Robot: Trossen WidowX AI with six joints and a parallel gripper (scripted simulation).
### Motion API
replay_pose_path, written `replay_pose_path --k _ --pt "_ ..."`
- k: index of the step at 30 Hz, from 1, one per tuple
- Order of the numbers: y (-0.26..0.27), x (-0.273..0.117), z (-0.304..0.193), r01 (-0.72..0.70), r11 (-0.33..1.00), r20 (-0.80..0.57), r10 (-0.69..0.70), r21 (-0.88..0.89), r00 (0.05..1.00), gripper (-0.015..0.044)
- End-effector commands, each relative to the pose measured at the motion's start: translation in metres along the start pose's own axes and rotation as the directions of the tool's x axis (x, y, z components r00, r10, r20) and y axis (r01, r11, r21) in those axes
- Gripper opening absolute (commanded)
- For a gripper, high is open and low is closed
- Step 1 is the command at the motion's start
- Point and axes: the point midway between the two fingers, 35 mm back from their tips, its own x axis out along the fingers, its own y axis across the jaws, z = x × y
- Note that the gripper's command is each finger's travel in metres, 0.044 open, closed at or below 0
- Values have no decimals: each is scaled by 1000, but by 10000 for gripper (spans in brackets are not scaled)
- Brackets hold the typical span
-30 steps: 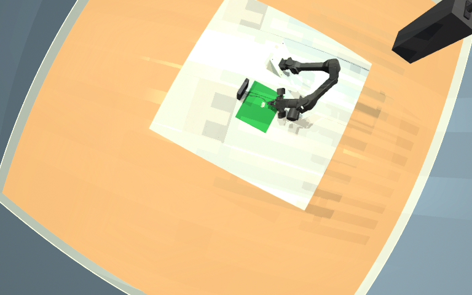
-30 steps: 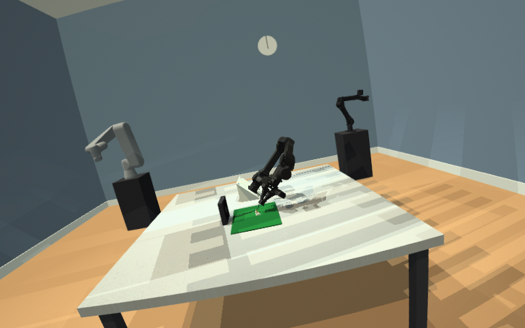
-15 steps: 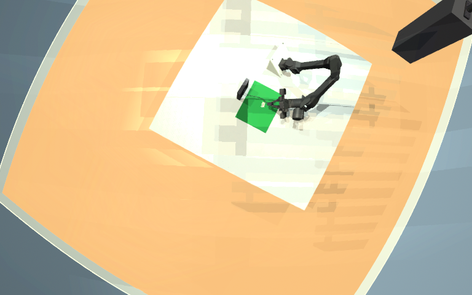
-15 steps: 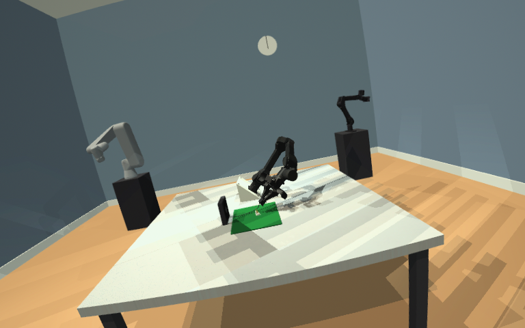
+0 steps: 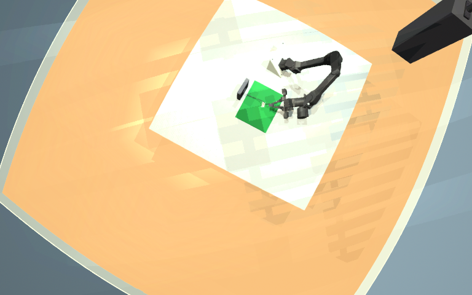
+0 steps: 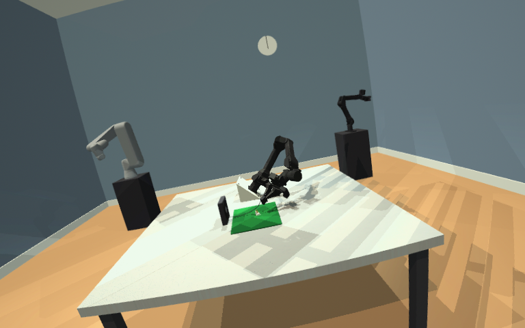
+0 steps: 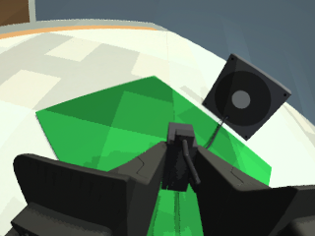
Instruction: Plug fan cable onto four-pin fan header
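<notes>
My gripper (image 5: 270,105) (image 6: 262,201) (image 7: 179,149) is shut on the fan's dark plug (image 7: 178,164), which stands between the fingertips with its cable stub bending off one side. The green board (image 5: 255,120) (image 6: 240,224) (image 7: 118,123) lies flat on the table. The small white header (image 5: 263,104) (image 6: 257,212) stands near the board's middle, just beside the fingertips in the top view. In the exterior view the tips look slightly above and behind it. In the wrist view the plug and fingers hide the header, so contact cannot be told. The black fan (image 5: 243,90) (image 6: 222,210) (image 7: 256,100) stands beyond the board's edge.
The fan's thin cable (image 5: 254,98) (image 7: 213,136) runs from the fan over the board. A white slanted piece (image 5: 273,69) (image 6: 245,193) stands behind the board by the arm's base. Two other arms on dark pedestals (image 6: 137,205) (image 6: 353,156) stand off the table.
</notes>
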Motion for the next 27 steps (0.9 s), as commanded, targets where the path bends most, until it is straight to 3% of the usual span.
replay_pose_path --k 1,19,27 --pt "0 -4 1 -27 999 61 25 36 998 0" --pt "5 -24 4 -192 967 277 140 170 951 0" --pt "4 -25 7 -179 971 261 134 157 956 0"
